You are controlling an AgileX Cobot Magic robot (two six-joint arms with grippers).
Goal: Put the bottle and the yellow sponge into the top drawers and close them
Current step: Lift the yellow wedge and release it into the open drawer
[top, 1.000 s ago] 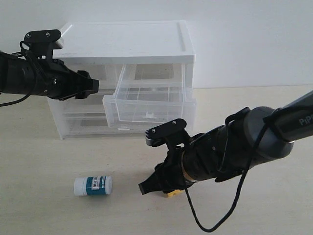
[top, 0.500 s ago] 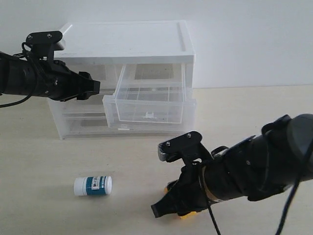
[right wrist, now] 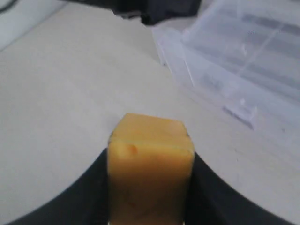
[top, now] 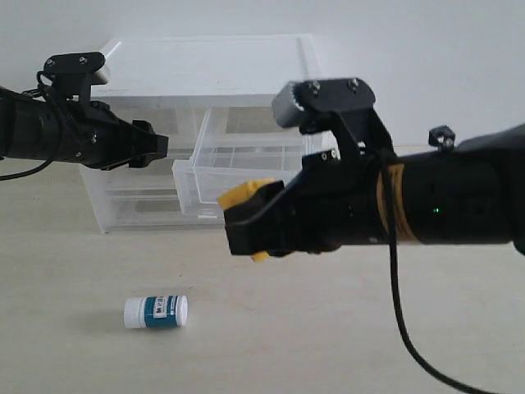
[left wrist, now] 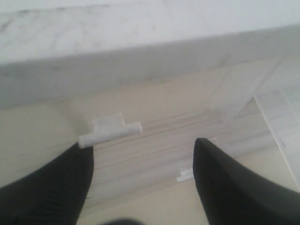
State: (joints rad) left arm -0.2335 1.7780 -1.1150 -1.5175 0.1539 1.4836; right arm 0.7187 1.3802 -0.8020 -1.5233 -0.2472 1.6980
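Note:
My right gripper (top: 250, 228) is shut on the yellow sponge (top: 246, 194) and holds it in the air in front of the pulled-out top right drawer (top: 254, 164). In the right wrist view the sponge (right wrist: 150, 159) fills the gap between the black fingers (right wrist: 89, 187). The bottle (top: 156, 312) lies on its side on the table, front left. By the shut top left drawer (top: 176, 123) my left gripper (top: 154, 148) stands open. That drawer's white tab handle (left wrist: 110, 133) sits just off one finger (left wrist: 56, 183), with nothing between the fingers of this gripper (left wrist: 143, 157).
The white-topped chest (top: 213, 70) stands at the back, against a white wall. Its two full-width lower drawers (top: 139, 205) are clear plastic, and the right wrist view shows them too (right wrist: 243, 61). A black cable (top: 402, 320) hangs from the right arm.
The right arm has risen from the table with the sponge, up and left toward the open drawer. The left arm and the bottle have stayed put.

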